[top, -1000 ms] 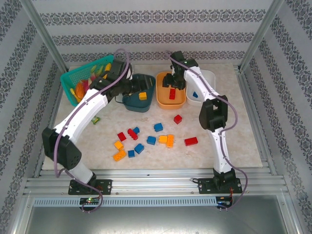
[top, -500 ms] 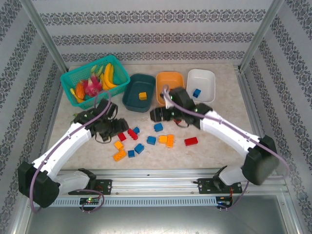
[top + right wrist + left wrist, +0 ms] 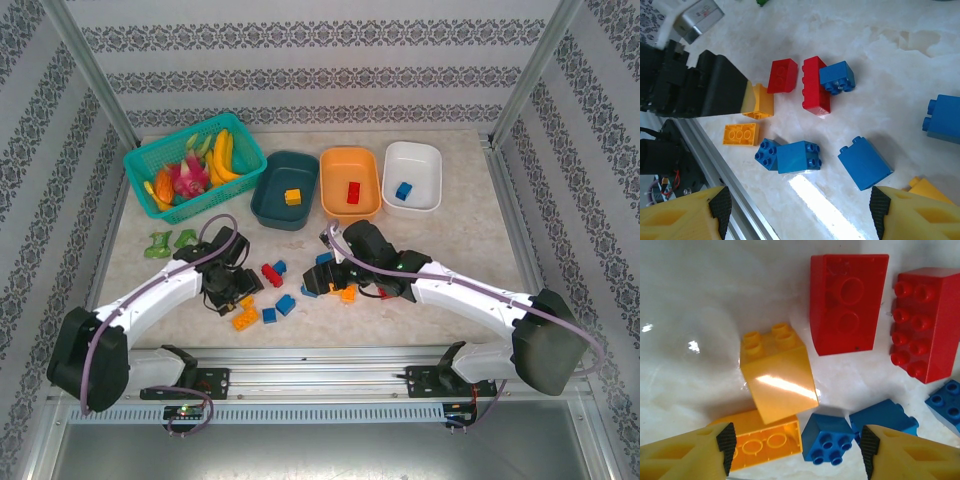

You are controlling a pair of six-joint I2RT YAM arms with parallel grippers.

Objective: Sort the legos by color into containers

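Legos [image 3: 271, 274]: one brick in each tub, the rest loose on the table

A rounded orange plastic tub [image 3: 345, 168] stands at the far side of the marble-patterned table [image 3: 480, 235] and holds a single red brick [image 3: 353, 192]. Just to its left, a dark teal plastic tub [image 3: 280, 175] holds one yellow brick [image 3: 292, 197]. Just to its right, a white plastic tub [image 3: 420, 165] holds one blue brick [image 3: 403, 190]. Further left of the orange tub is a teal mesh basket [image 3: 140, 185] piled with toy fruit [image 3: 200, 160].

The other red, blue and orange-yellow bricks lie scattered on the table on the near side of the orange tub, towards the arm bases.

The left pincer [image 3: 797, 442] is low over the scatter, nearer than the orange tub and to its left, with its jaws spread and grasping nothing. A flat orange brick [image 3: 762, 442] lying underside-up and a small blue brick [image 3: 827, 440] sit between its yellow fingers [image 3: 685, 455]. Whether a finger touches the orange brick cannot be told. Beyond them lie a yellow sloped brick [image 3: 777, 375] and two red bricks.

The right pincer [image 3: 800, 204] is low over the scatter straight in front of the orange tub, its jaws wide and holding nothing, with bare table between its fingers. Two blue bricks [image 3: 797, 156] lie just ahead of them.
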